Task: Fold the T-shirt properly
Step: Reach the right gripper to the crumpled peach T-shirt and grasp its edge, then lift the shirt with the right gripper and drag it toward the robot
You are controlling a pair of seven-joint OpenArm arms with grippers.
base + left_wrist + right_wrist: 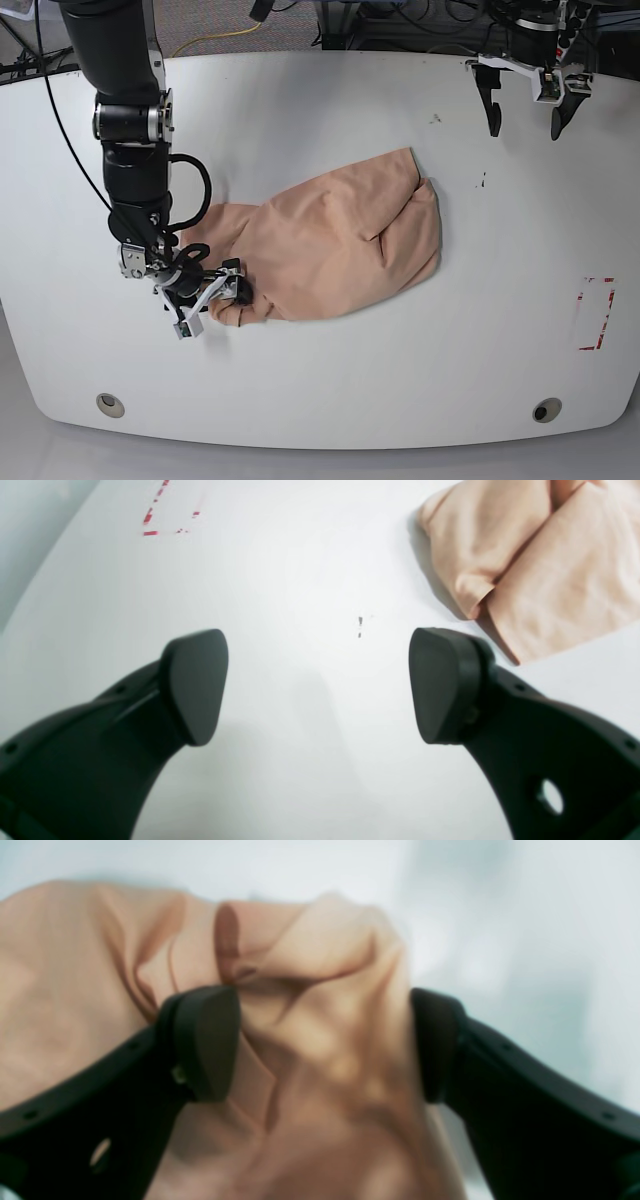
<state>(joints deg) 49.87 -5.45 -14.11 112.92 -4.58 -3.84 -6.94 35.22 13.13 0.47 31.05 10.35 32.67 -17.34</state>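
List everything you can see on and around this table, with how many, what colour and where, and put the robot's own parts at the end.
T-shirt: one, peach, bunched in the middle of the table.
Table: one, white, fills the base view.
Red tape marks: one broken outline, near the table's edge by the left arm's side.
Round fittings: two, grey, near the front corners.
Cables: several, black and yellow, on the floor behind the table.
Left gripper: one, black, open, over bare table beside the shirt.
Right gripper: one, black, jaws wide with shirt fabric between them.
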